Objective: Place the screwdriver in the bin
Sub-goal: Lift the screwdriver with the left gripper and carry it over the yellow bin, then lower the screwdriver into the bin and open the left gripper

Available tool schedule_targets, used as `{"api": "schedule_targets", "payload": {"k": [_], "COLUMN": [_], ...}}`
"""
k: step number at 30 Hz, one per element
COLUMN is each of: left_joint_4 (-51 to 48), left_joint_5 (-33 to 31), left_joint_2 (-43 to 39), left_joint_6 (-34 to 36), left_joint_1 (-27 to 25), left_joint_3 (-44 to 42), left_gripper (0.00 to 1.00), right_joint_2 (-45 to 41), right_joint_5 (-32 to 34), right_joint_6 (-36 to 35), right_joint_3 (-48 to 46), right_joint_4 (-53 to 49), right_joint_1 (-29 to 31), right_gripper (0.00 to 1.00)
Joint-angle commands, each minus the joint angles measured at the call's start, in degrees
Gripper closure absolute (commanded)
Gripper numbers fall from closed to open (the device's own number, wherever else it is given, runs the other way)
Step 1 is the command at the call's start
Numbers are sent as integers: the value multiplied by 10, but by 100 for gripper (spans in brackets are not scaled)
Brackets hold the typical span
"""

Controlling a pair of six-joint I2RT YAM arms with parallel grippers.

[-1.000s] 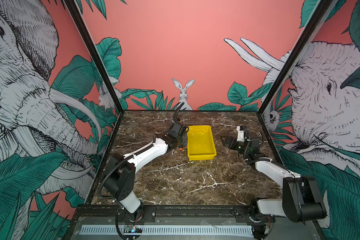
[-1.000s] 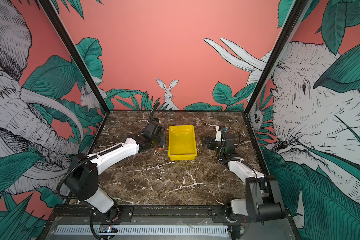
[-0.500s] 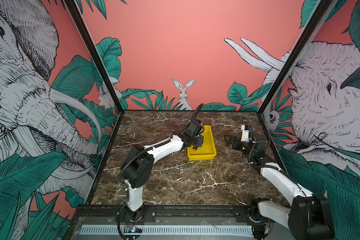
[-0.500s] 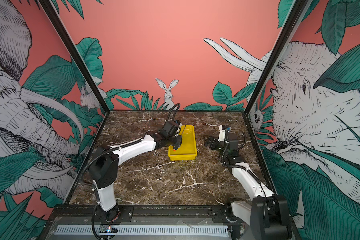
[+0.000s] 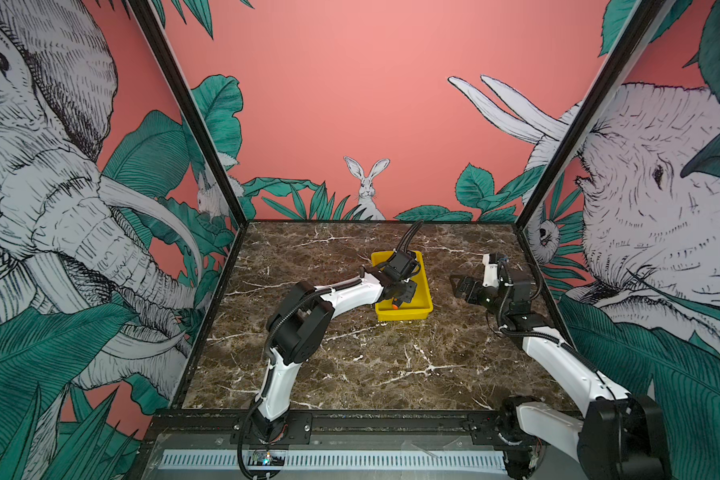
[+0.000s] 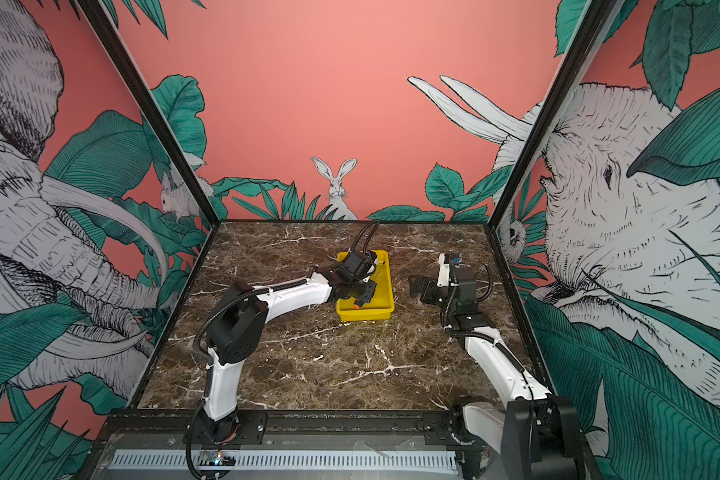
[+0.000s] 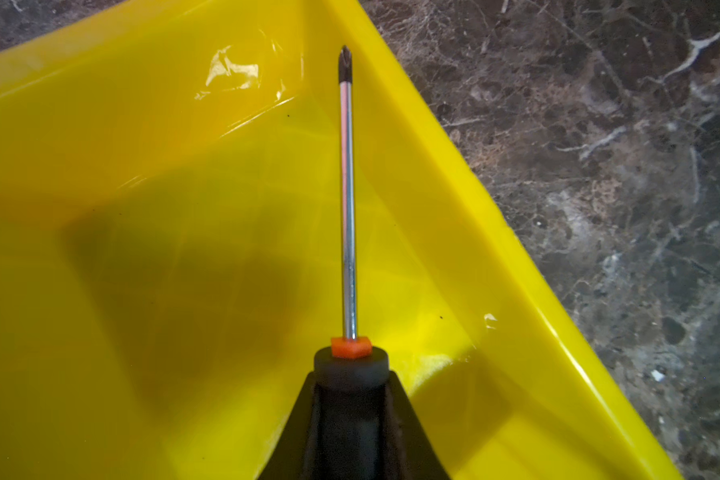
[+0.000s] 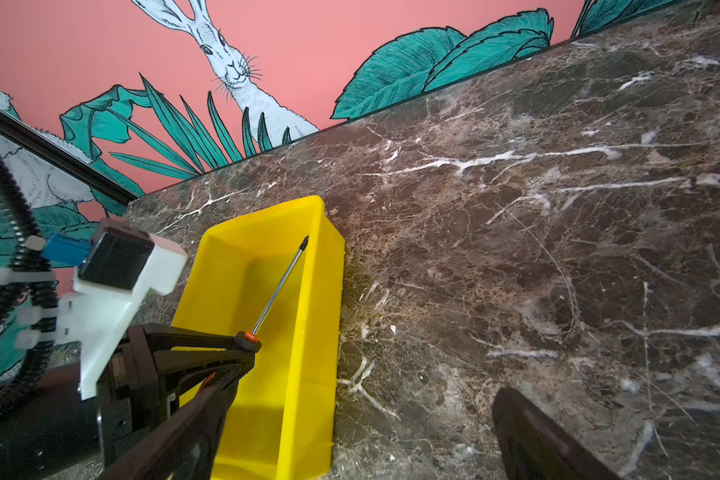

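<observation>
The screwdriver [image 7: 348, 208] has a black handle, an orange collar and a thin metal shaft. My left gripper [image 7: 351, 386] is shut on the handle, with a finger pressed to each side. It hangs inside the yellow bin [image 7: 184, 145], the tip close to the bin's right wall. Both top views show the left gripper [image 5: 404, 296] [image 6: 360, 293] over the near half of the bin [image 5: 424, 286] [image 6: 386, 286], with the orange end cap [image 5: 395, 306] pointing toward the front. My right gripper [image 5: 460, 286] hovers open to the right of the bin and holds nothing.
The bin stands mid-table on the dark marble top [image 5: 371, 357]. Illustrated walls close the back and both sides. In the right wrist view, bare marble [image 8: 516, 249] stretches from the bin to the back wall, and both of its own dark fingers [image 8: 537, 436] show.
My left arm swung right from the table beside the bin to above it, carrying the screwdriver. The right arm lifted and shifted slightly away from the bin.
</observation>
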Motion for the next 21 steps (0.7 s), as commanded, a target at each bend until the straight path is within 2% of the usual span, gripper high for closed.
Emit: {"api": "schedule_targets", "payload": {"k": [1,6,12,14,16,21], "left_joint_4": [-3,-29,-41,-37,-36,-40], "left_joint_5": [-29,-50,-62,-66,-72,-81], "left_joint_2": [-2,10,10,2,-6,-29], "left_joint_6": [6,-3,-2,3,7,24], "left_joint_1": [1,1,1,1,1,2], "left_joint_3": [22,39,50,49,53,64], "left_gripper": [71,61,58,52,38,22], "right_joint_2": [6,21,35,39,41,43], "right_joint_5": [7,2,-1,-3,0,2], "right_joint_6": [-9,-5,-5,-8,-11,-13], "right_joint_3": [7,8,12,16,19,21], "right_joint_4": [13,24,34,30,28,26], "right_joint_1": [3,4,4,3,3,3], "right_gripper": [0,1,0,0,0,0]}}
